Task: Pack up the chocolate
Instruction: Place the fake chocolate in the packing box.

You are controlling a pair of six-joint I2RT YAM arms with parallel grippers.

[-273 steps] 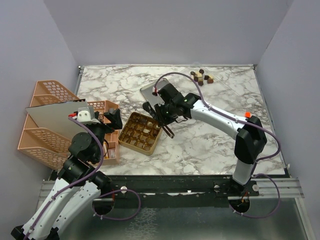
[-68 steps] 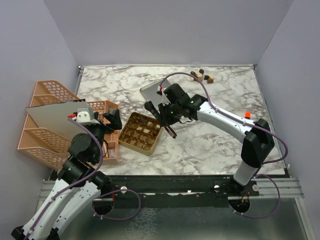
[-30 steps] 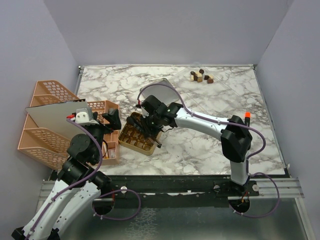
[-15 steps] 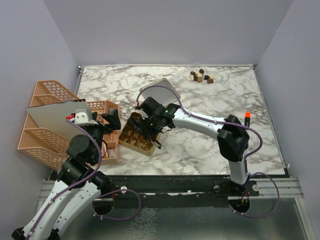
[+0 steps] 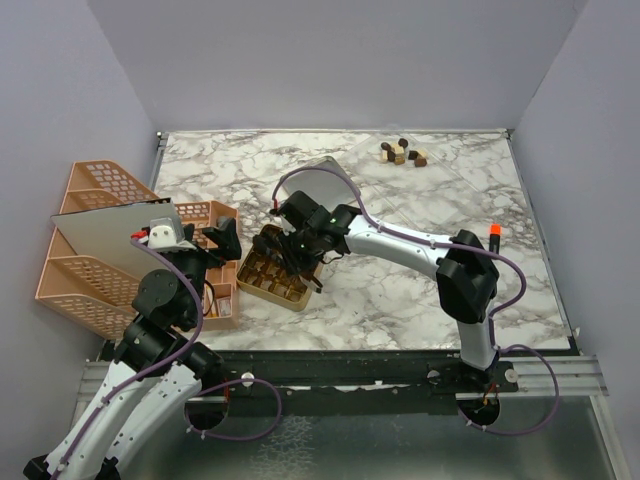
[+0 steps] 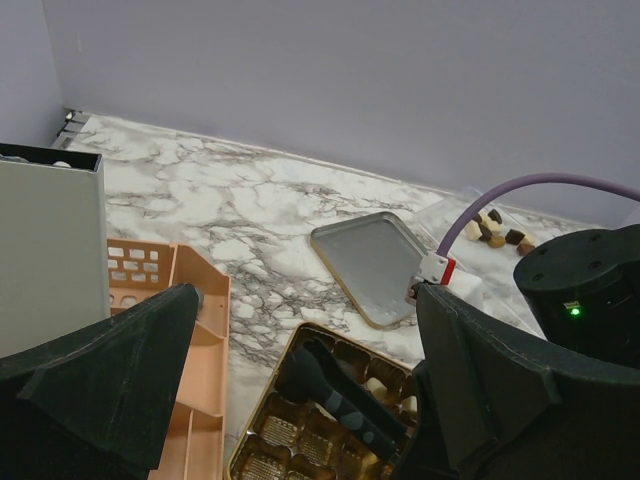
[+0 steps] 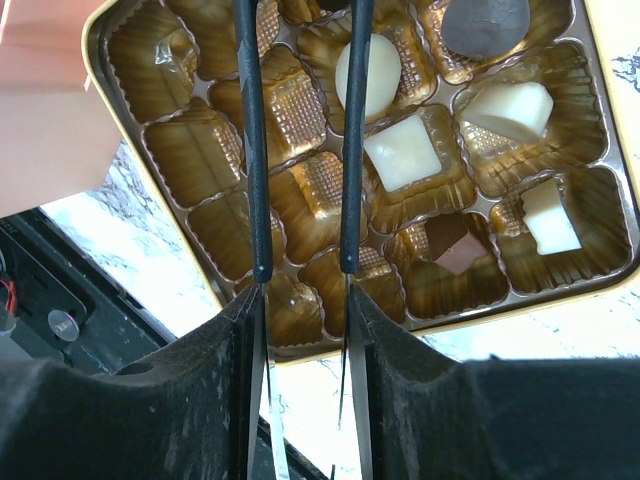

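Several pieces of chocolate (image 7: pixel 405 150), cream, brown and dark, lie in cells along the right side of the gold tray (image 7: pixel 470 322), while a loose heap (image 5: pixel 403 153) waits at the upper right of the desk (image 5: pixel 420 290). The right gripper (image 7: pixel 300 40), over the tray at centre frame, has spread its jaws within the last second and grasps nothing, which suggests another piece has just been delivered. The left gripper (image 5: pixel 222 240) hangs released and empty at left.
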